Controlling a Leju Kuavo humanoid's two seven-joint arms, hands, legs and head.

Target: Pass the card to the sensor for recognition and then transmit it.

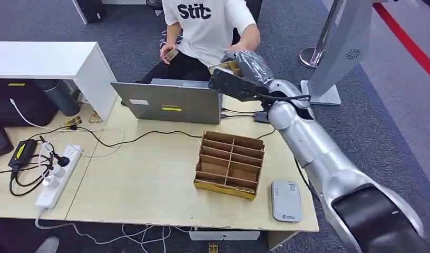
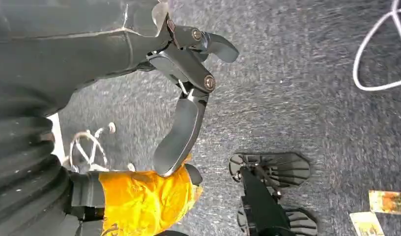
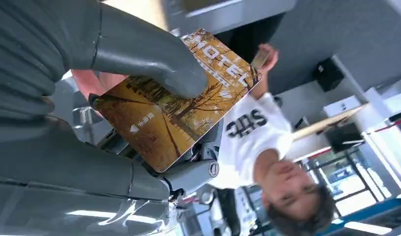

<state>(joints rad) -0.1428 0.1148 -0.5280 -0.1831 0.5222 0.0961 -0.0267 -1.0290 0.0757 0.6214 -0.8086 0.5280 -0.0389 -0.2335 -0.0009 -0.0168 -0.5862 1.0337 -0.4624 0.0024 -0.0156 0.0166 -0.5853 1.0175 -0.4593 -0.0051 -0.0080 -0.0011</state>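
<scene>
One card (image 3: pixel 179 105) (thumb-pinned) in right hand (image 3: pixel 139 98).

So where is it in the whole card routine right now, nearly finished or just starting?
Near the end, it seems. The right hand holds the hotel key card, thumb pressed on its face, and the arm is stretched over the laptop toward the seated person. The grey card reader lies on the desk behind the arm; whether the card was scanned cannot be told. Left: the person taking it.
</scene>
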